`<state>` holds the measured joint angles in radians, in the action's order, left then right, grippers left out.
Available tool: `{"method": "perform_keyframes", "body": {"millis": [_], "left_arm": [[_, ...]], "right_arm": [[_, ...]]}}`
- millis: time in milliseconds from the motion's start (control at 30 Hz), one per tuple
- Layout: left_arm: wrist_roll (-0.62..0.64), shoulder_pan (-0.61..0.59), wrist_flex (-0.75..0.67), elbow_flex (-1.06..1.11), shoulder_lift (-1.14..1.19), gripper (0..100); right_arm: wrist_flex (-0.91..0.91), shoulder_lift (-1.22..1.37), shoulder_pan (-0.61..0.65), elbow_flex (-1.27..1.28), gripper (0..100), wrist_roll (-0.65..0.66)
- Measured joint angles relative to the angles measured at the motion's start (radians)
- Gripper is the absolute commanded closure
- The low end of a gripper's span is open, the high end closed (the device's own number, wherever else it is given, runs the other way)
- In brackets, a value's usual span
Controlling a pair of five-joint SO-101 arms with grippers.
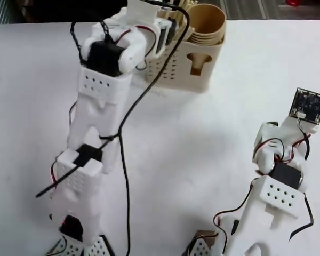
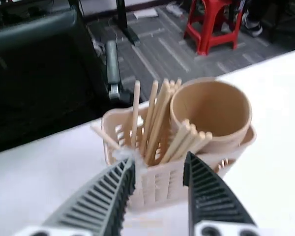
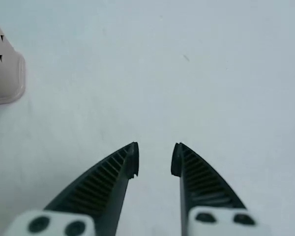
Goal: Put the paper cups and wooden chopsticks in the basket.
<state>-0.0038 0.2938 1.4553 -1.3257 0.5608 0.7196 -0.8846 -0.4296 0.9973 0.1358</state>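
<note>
A beige perforated basket (image 1: 188, 63) stands at the table's far edge. Stacked paper cups (image 1: 207, 24) sit in one side of it, and several wooden chopsticks (image 2: 155, 120) stand in the other side beside the cups (image 2: 211, 110). My left gripper (image 2: 159, 164) hangs just in front of the basket (image 2: 162, 184), open, with nothing between its fingers. In the high view the left arm stretches up to the basket's near left side. My right gripper (image 3: 155, 160) hovers open above bare table, low at the right; its arm (image 1: 280, 181) is folded back there.
A corner of the basket (image 3: 5, 73) shows in the right wrist view. Black cables (image 1: 122, 138) trail along the left arm. Beyond the table's far edge are a dark chair and a red stool (image 2: 214, 22) on the floor. White tabletop lies between the arms.
</note>
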Motion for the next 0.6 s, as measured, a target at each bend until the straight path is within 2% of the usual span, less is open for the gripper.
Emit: {"method": "perform_keyframes", "body": {"millis": [267,467,600], "left_arm": [[0.000,-0.057,0.304,-0.115,0.000,83],[0.000,-0.192,0.330,-0.094,0.000,83],[0.000,-0.267,0.331,0.008,0.000,83]], "right_arm": [[0.000,0.000,0.000,0.002,87.2,0.000],[0.000,0.000,0.006,0.002,87.2,0.000],[0.000,-0.006,0.040,0.002,87.2,0.000]]}}
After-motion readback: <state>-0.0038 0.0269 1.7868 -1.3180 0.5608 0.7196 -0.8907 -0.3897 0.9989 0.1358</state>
